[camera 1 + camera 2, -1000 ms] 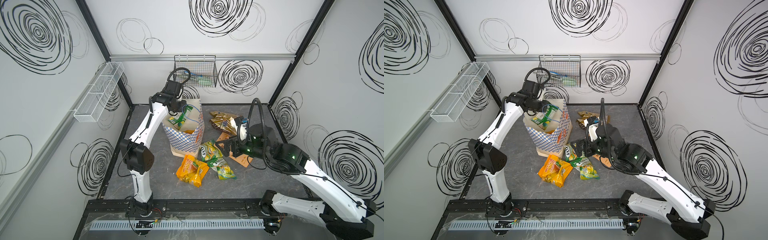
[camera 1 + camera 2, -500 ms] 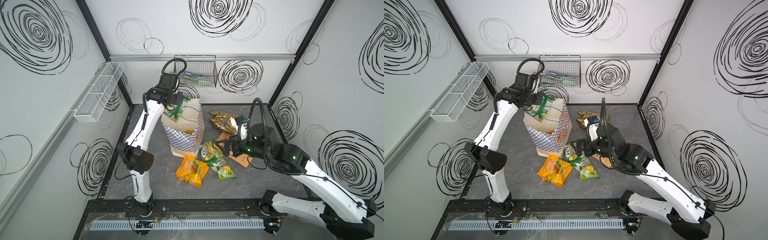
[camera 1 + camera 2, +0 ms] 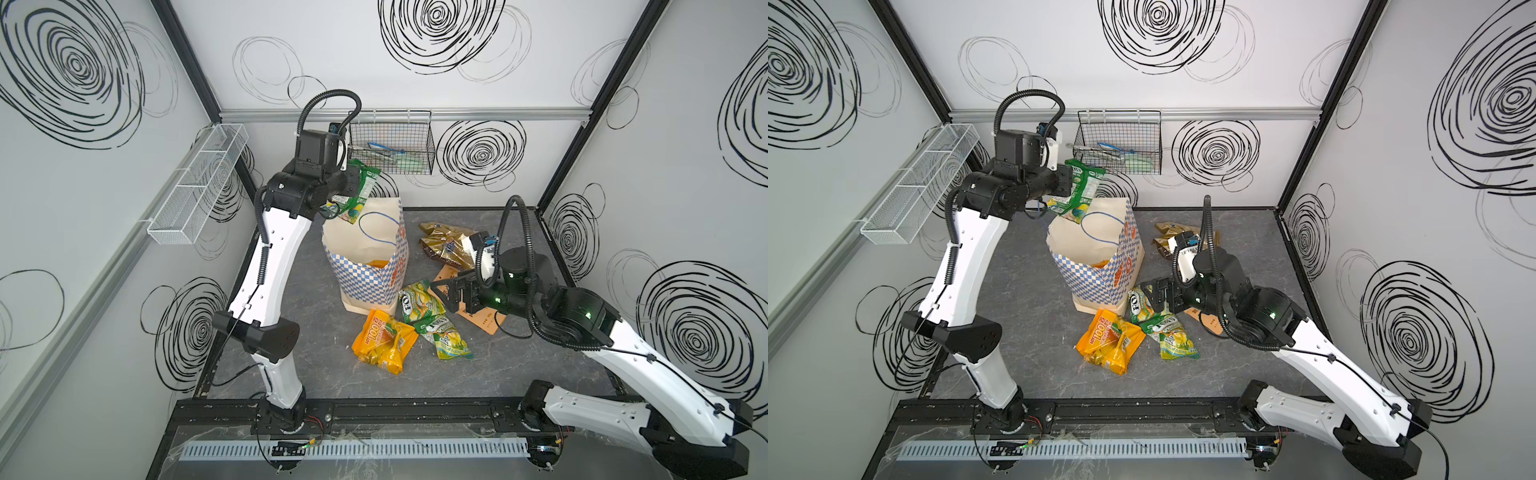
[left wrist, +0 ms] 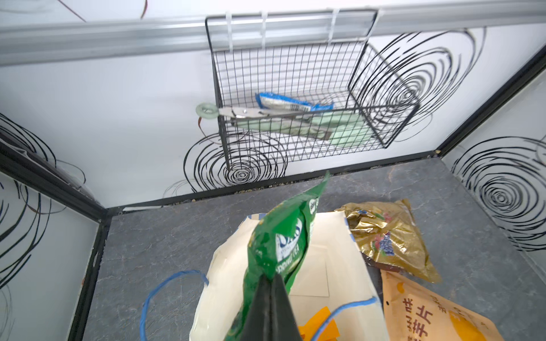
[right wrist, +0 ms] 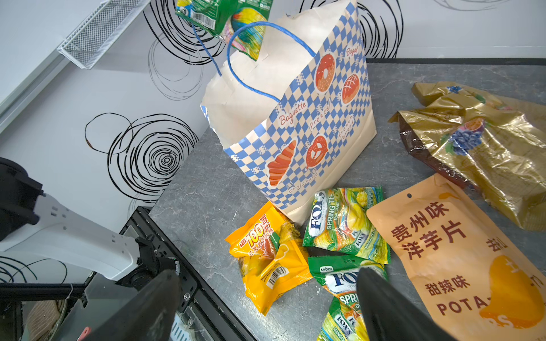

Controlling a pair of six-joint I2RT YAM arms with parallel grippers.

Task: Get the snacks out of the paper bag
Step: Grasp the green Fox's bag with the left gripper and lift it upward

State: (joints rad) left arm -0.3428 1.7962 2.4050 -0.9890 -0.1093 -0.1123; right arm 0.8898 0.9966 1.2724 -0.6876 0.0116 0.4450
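A green snack packet (image 4: pixel 280 245) is pinched between the closed fingers of the left gripper (image 4: pixel 270 280) and held just above the mouth of the paper bag (image 3: pixel 365 274). The right gripper (image 5: pixel 267 276) is spread wide and empty, poised over loose packets (image 5: pixel 345 224) laid on the table (image 5: pixel 206 189) beside the bag.

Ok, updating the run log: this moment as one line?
left jaws: shut on green packet, held over paper bag | right jaws: open, empty, by green-yellow packs | bag: something orange inside

paper bag (image 3: pixel 365 274): matt paper, creased
gold pack (image 5: pixel 478 141): glossy foil, crinkled
orange pouch (image 5: pixel 443 236): smooth satin plast.
wire basket (image 4: pixel 280 68): blk metal wire
tabletop (image 3: pixel 316 374): matt, stone-look
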